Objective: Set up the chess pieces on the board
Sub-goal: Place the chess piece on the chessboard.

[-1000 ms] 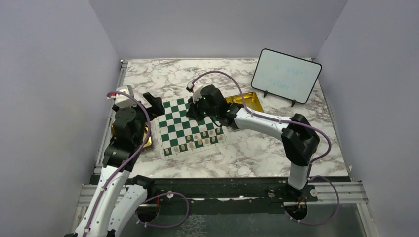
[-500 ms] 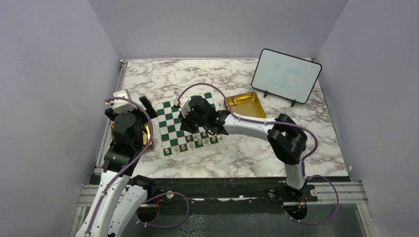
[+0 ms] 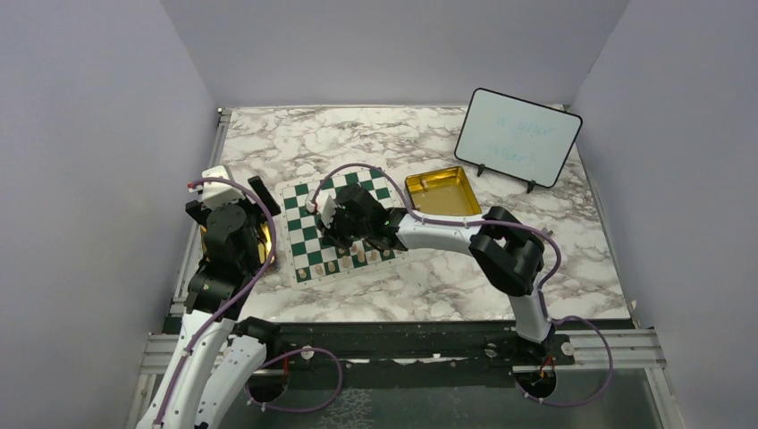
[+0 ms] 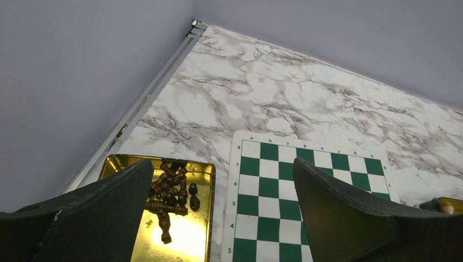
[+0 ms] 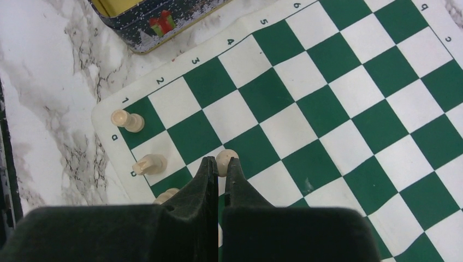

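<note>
While our right gripper [image 5: 220,162] sits pinched together over the board [image 5: 338,103], a cream pawn [image 5: 226,159] pokes out right at its tips, and we can't tell if it's actually gripped. More chess pieces [image 5: 127,120] sit on edge squares beside it. Our left gripper [image 4: 221,166] hangs spread wide near the gold tin [image 4: 205,180] of dark pieces [image 4: 172,188].

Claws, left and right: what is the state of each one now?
Left claw: open, holding nothing.
Right claw: closed on a cream chess piece.
</note>
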Controlling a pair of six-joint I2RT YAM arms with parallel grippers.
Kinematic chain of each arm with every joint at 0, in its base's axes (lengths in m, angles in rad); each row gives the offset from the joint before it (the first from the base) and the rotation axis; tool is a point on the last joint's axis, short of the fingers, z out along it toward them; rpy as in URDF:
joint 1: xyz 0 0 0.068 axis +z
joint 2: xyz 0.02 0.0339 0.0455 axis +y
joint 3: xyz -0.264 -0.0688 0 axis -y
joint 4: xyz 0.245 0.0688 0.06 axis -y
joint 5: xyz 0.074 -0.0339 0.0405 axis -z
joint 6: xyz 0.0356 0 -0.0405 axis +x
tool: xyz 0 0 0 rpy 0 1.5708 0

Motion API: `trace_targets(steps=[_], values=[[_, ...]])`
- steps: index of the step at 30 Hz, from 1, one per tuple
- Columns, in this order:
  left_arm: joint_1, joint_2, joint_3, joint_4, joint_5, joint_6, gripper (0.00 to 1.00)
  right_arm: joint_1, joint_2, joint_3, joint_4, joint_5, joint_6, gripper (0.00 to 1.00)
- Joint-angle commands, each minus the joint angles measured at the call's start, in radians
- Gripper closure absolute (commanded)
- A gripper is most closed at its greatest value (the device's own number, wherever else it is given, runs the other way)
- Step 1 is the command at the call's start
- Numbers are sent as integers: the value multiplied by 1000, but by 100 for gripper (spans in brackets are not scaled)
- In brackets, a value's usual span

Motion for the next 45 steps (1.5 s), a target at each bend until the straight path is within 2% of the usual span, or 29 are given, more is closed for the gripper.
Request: trace_targets(steps=[1, 19, 45], values=[[-4, -9, 13, -8, -44, 7, 1, 20, 33, -6, 26, -50, -65, 99], [-7, -2, 11, -9, -66, 17, 1, 23, 48, -20, -13, -40, -79, 99], [-12, -2, 9, -8, -69, 16, 1, 23, 114, 108, -170, -35, 12, 99]])
